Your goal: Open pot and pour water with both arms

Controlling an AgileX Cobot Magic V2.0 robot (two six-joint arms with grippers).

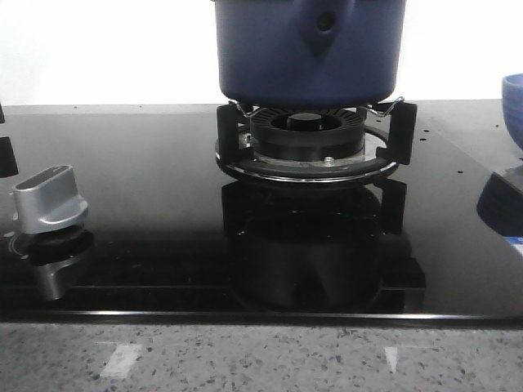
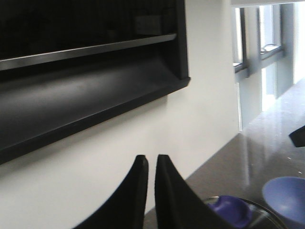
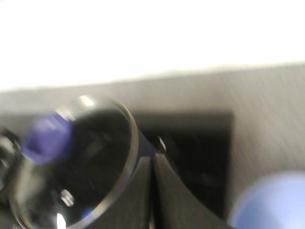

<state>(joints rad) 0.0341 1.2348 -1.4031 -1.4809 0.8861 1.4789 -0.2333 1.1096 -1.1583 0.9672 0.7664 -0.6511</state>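
Both claws clenched empty, left claw [image 2: 151, 164], right claw [image 3: 152, 164], above lidded pot [image 1: 310, 49] on burner [image 1: 307, 139]

Pot [image 1: 310, 49]: matte navy sides. Lid [image 3: 71, 162]: clear glass, metal rim. Hob [image 1: 163, 196]: glossy black glass. Knob [image 1: 49, 200]: brushed silver. Tabletop [image 1: 261, 359]: speckled stone.

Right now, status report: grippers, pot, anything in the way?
Left gripper shut, empty, above the pot. Right gripper shut beside the glass lid. Pot on burner, lid on. Blue bowl to the right.
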